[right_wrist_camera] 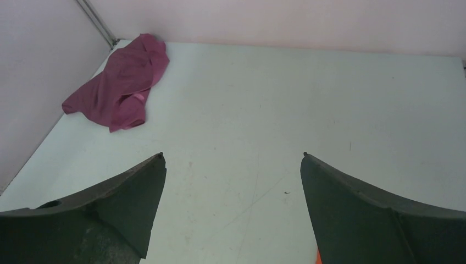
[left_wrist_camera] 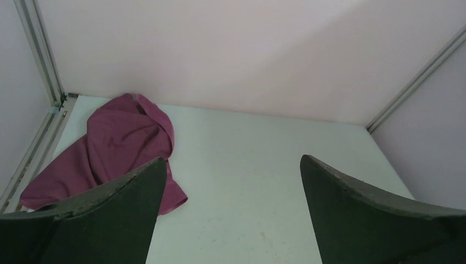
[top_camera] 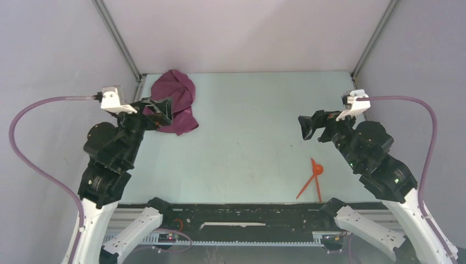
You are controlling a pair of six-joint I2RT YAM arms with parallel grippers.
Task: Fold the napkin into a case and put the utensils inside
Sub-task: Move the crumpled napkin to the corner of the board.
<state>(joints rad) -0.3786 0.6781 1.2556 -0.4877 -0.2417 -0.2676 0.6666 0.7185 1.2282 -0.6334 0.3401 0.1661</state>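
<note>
I can read no text, label, brand, number or sign in any of my three views. Any print on the small circuit boards [top_camera: 166,237] on the rail at the near edge of the bench is too small for me to make out.
</note>
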